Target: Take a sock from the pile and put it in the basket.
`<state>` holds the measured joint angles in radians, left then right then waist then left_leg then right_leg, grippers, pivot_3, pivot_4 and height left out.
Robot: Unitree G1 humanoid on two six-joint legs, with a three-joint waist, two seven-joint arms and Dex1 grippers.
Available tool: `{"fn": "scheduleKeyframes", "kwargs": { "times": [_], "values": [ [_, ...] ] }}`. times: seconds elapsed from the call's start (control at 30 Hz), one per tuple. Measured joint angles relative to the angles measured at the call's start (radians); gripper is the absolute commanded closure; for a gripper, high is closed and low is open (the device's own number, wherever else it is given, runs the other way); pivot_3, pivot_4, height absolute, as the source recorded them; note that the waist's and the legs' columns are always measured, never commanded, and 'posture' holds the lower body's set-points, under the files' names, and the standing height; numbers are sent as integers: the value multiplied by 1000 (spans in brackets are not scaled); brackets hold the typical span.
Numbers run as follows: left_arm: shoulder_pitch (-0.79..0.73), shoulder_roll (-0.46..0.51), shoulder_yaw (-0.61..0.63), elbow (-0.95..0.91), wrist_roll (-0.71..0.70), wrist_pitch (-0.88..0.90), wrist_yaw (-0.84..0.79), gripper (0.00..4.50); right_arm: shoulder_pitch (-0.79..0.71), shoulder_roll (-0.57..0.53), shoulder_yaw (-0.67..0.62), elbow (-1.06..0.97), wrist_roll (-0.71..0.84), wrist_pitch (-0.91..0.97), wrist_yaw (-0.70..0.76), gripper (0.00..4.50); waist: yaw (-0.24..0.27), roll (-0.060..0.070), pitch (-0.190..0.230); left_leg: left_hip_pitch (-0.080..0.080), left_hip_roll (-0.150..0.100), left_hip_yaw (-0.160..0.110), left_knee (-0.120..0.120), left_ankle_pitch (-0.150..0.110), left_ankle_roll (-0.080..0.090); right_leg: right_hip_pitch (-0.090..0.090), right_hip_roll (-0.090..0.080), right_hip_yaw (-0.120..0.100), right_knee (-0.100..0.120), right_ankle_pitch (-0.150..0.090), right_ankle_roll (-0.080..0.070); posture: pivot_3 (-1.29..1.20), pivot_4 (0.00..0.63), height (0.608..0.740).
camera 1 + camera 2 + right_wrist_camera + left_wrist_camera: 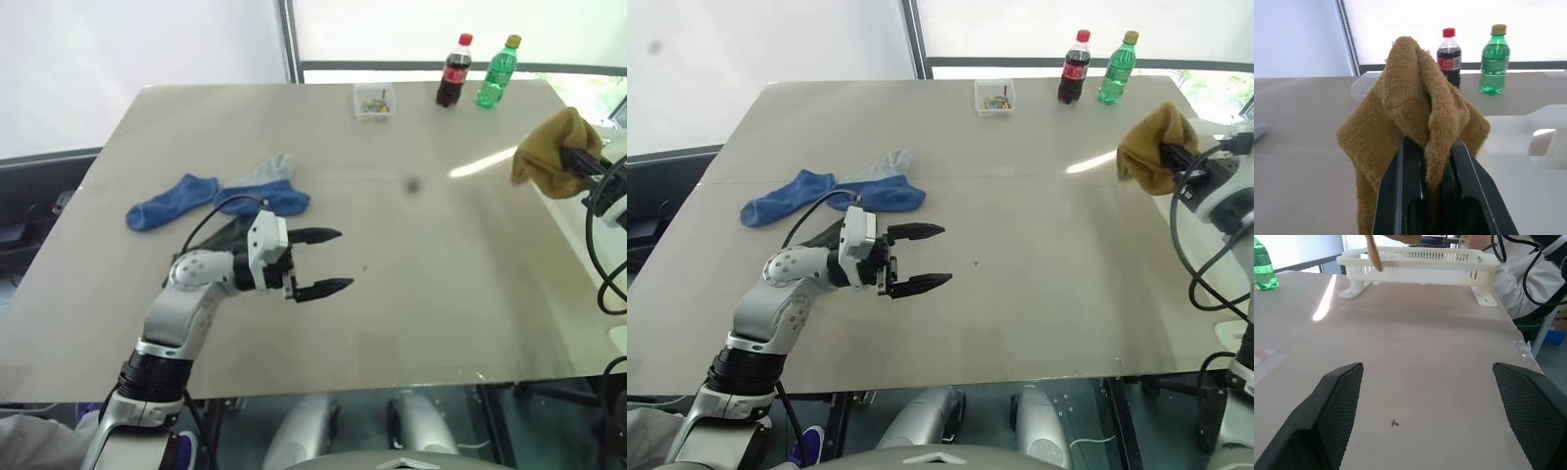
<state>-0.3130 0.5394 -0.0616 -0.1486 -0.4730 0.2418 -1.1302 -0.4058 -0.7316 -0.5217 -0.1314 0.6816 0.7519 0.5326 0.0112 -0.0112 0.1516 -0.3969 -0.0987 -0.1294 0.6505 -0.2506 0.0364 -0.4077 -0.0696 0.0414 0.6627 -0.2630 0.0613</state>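
While our right gripper [576,157] hangs above the table's right edge, clamped shut on a mustard sock [549,152], we judge the carry step to be in hand: the sock is off the table [411,274] and not yet in the basket. From the left eye view, the pile [220,196] lies toward the table's left edge, with two blue socks, a pale grey one and something dark tucked behind our left forearm. Our left gripper [323,262] hovers over the middle of the table, its fingers spread wide and holding nothing. At the far edge stand a small clear box [374,101], a cola bottle [453,70] and a green bottle [498,72].

From the right eye view we get the same layout, the sock bunched at the tips of the closed fingers just past the right edge.

In the left wrist view, between our two open fingers [1334,406], we see the basket [1420,264] sitting at the table's right edge, white and slatted, with a strip of mustard cloth dangling in front of its rim.

In the right wrist view, the sock is pinched between the two black fingers, folded over their tips.

Next, we judge, the right arm must bring the sock over the basket's open top, then part its fingers; a release too early would drop it on the table beside the rim.
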Motion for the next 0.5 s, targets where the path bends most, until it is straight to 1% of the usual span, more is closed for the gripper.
{"fn": "scheduleKeyframes", "kwargs": {
  "times": [0.07,0.17,0.3,0.37,0.4,0.43,0.5],
  "values": [
    [3,1,1,-3,0,3,5,0,52,-51,-1,-47,29,28,49,4463,3,0,0,-3,0,0,0,0,0,-2,0,0,0,0,0,0,150,740],
    [16,8,6,-7,0,7,12,0,215,-192,-21,-151,59,77,180,4463,4,0,0,-5,0,0,0,0,0,-3,0,-1,-1,0,0,0,150,740],
    [30,21,13,-16,-1,9,15,0,386,-345,-88,-213,43,96,321,4463,1,0,0,-2,0,4,1,-1,2,-2,0,0,0,0,0,0,150,740],
    [33,23,14,-18,-1,10,16,0,411,-371,-94,-247,44,100,360,4463,-6,0,0,-1,1,5,1,-3,6,-2,1,0,1,0,1,0,150,740],
    [36,25,14,-19,-2,11,16,0,411,-371,-84,-266,45,101,362,4463,-8,0,0,0,2,5,1,-3,6,-2,1,0,1,1,1,0,150,740],
    [40,29,15,-20,-2,12,16,0,407,-371,-41,-293,37,100,354,4463,-11,0,0,0,2,5,1,-3,6,-2,1,0,2,1,1,0,150,740],
    [43,40,16,-21,-2,14,15,0,385,-329,113,-343,8,94,322,4463,-16,-1,0,0,3,4,2,-3,5,-2,1,0,2,1,1,0,150,740]
  ]
}}
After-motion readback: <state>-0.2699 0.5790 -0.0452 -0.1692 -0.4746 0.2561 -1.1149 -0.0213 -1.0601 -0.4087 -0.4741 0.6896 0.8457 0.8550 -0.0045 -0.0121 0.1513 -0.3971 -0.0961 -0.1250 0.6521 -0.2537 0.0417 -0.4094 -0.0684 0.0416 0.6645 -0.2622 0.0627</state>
